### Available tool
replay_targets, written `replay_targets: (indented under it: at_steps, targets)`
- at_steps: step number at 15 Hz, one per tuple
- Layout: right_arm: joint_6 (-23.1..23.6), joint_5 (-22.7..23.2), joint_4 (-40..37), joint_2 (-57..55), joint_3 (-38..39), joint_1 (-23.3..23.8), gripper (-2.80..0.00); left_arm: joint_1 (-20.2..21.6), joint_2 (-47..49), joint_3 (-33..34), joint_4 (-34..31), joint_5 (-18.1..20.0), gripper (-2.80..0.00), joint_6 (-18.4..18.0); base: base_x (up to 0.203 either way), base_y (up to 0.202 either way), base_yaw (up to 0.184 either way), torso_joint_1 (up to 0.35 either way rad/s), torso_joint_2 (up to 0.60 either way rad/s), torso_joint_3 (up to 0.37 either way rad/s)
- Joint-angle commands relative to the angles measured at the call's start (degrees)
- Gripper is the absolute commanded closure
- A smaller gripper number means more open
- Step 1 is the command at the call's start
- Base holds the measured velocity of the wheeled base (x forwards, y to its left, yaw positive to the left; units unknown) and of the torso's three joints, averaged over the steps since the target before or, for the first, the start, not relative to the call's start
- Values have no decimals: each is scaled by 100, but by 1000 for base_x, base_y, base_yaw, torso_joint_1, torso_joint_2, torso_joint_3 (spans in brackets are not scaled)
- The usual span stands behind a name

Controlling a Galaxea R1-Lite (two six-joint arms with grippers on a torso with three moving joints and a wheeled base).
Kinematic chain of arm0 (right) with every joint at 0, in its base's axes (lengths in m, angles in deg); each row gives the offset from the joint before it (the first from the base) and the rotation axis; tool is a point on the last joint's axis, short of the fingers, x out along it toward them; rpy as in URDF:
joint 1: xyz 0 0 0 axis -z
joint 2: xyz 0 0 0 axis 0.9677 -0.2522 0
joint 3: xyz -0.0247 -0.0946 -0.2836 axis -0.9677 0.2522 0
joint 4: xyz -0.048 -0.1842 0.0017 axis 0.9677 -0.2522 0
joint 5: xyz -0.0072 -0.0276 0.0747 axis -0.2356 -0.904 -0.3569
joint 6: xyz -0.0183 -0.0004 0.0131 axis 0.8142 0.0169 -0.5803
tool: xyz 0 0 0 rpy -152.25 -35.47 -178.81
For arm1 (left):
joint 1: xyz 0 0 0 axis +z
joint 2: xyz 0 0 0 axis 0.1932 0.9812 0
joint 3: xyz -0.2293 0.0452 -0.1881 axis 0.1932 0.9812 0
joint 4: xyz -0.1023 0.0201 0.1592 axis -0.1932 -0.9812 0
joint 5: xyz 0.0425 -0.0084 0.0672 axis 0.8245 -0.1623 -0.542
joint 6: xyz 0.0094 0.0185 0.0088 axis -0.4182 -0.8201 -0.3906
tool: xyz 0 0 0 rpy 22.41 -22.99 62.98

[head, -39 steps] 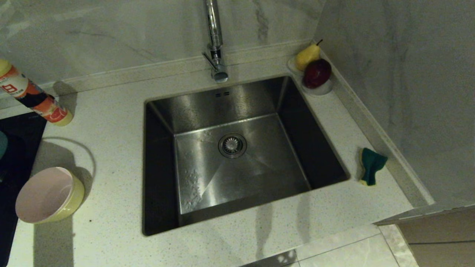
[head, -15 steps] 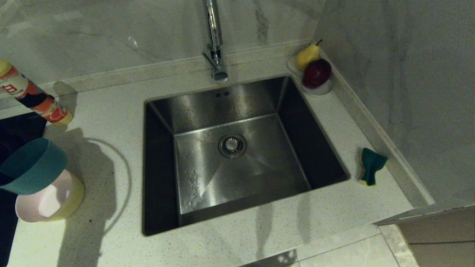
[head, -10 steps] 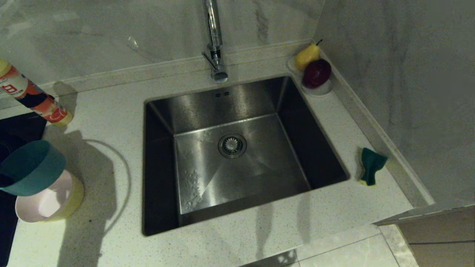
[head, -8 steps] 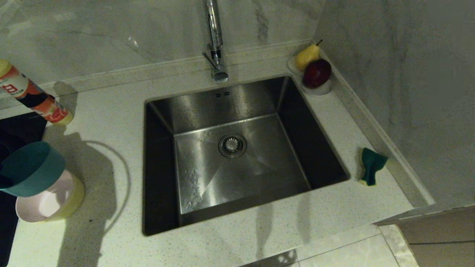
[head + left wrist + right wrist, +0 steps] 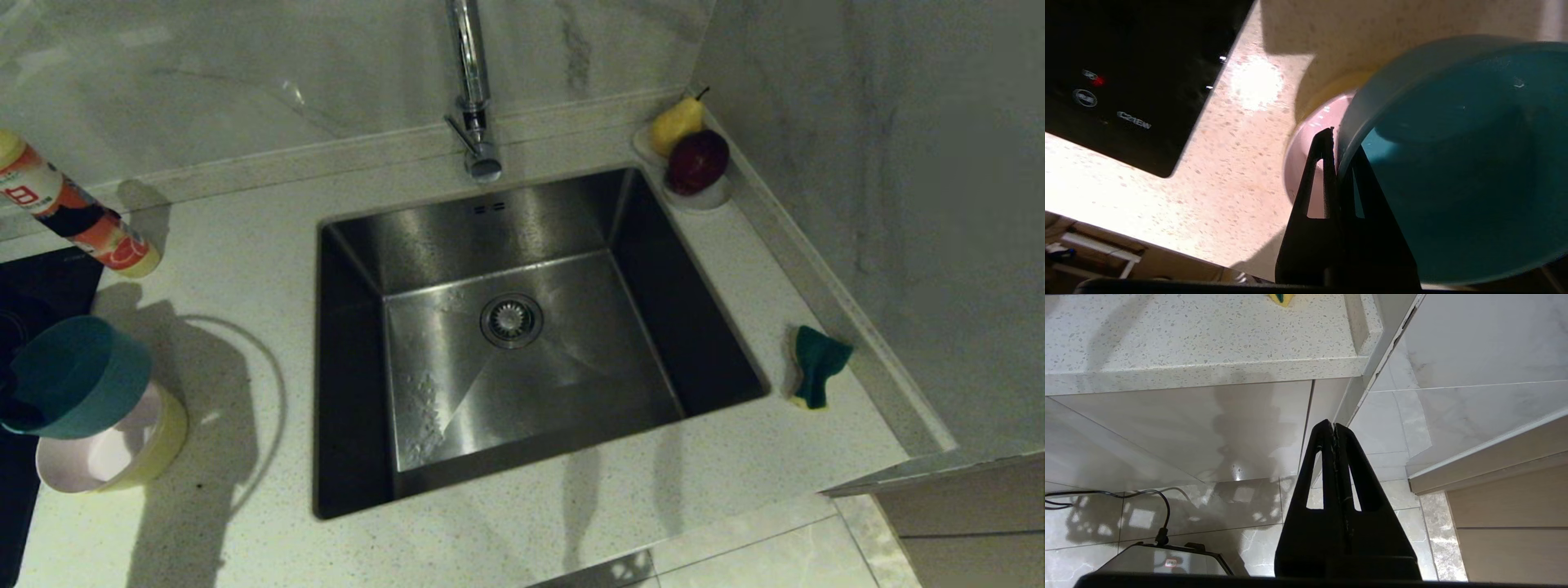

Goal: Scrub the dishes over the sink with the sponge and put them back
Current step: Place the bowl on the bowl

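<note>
A light blue bowl [image 5: 77, 376] hangs tilted at the far left of the counter. My left gripper [image 5: 1337, 139] is shut on the blue bowl's [image 5: 1453, 163] rim, one finger inside and one outside. Right under it sits a bowl, pale pink inside and yellow outside [image 5: 167, 433]. Whether the blue bowl touches the pink bowl [image 5: 1306, 139] I cannot tell. The sponge [image 5: 816, 363], green face up, lies on the counter right of the sink [image 5: 457, 237]. My right gripper [image 5: 1334, 425] is shut on nothing, parked below the counter's front edge.
A chrome tap [image 5: 473, 82] rises behind the basin. An orange-labelled bottle [image 5: 73, 212] leans at the back left beside a black hob [image 5: 41, 282]. A white saucer [image 5: 714, 194] with a pear and a dark red apple fills the back right corner against the wall.
The blue bowl, barely in view at first, has come in from the left in my left gripper. Over the last second it has sunk slightly toward the pink and yellow bowl.
</note>
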Motion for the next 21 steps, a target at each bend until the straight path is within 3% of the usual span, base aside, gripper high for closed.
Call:
replay_targets:
  at_steps: [1,6,11,16,21]
  targets:
    - [6,3,0,18,0,-2,0,3,-238,-80,-16,46,0,4,0,0,0,0,0,0]
    - [6,3,0,18,0,-2,0,7,-526,156,-61,-9,0,-90,0,0,0,0,0,0]
    - [6,3,0,11,0,-2,0,9,-768,954,-19,-172,0,-627,0,0,0,0,0,0]
    - [6,3,0,10,0,-2,0,21,-673,1421,675,-430,0,-594,0,0,0,0,0,0]
    - [6,3,0,14,0,-2,0,117,-600,1359,722,-448,0,-584,0,0,0,0,0,0]
